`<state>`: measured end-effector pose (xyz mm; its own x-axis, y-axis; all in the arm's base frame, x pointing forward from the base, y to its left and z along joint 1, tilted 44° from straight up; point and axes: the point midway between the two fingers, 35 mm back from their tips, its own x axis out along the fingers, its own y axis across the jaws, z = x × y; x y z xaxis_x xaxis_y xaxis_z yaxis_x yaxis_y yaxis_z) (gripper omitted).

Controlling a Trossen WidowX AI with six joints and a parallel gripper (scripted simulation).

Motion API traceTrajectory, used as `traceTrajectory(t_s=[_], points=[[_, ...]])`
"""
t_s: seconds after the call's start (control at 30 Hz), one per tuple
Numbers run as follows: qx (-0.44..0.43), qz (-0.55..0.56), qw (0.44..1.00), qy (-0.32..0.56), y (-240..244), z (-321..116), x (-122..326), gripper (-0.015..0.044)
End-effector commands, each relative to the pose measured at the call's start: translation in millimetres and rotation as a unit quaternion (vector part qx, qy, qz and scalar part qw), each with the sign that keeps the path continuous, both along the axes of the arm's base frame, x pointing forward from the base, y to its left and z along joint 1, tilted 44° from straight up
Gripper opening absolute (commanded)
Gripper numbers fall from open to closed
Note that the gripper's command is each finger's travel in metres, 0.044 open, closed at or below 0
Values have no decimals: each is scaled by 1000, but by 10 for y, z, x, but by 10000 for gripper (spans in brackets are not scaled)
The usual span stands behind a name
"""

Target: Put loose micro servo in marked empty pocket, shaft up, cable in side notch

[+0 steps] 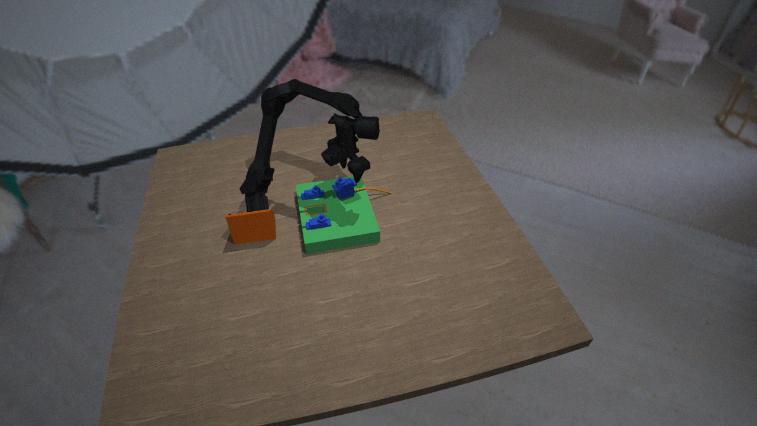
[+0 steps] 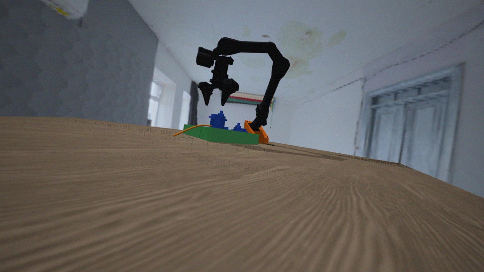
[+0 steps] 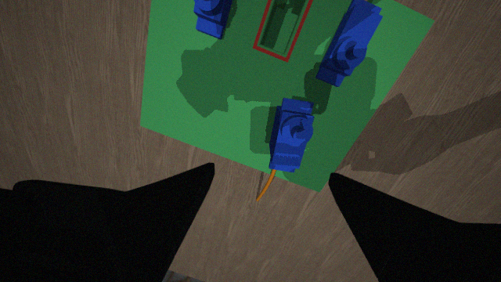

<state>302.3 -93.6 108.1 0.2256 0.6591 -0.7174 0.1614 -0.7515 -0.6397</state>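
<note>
The loose blue micro servo (image 1: 345, 187) (image 2: 218, 120) (image 3: 291, 137) stands upright on top of the green deck (image 1: 362, 230) (image 2: 230, 136) (image 3: 164, 106), near its edge, shaft up. Its orange cable (image 1: 374, 189) (image 2: 191, 128) (image 3: 268, 186) runs out over the deck's edge. The empty pocket (image 1: 316, 209) (image 3: 279, 29), outlined in red, lies between two seated servos; the wrist view cuts off its far end. My gripper (image 1: 350, 174) (image 2: 214, 105) (image 3: 271, 173) is open and empty, pointing down above the loose servo, with a gap between fingertips and servo.
One seated servo (image 1: 313, 193) (image 3: 348, 47) and another seated servo (image 1: 319, 223) (image 3: 211, 16) flank the pocket. The arm's orange base (image 1: 251, 228) (image 2: 262, 136) stands beside the deck on the wooden table (image 1: 343, 328) (image 2: 236, 203) (image 3: 78, 78).
</note>
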Motion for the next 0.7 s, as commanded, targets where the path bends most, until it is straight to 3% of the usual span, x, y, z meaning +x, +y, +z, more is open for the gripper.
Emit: traceTrajectory(t_s=[0.0, 0.67], points=[[10, -13, 999, 45, 161, 113, 14, 440], [10, -14, 999, 47, 371, -107, 66, 440]])
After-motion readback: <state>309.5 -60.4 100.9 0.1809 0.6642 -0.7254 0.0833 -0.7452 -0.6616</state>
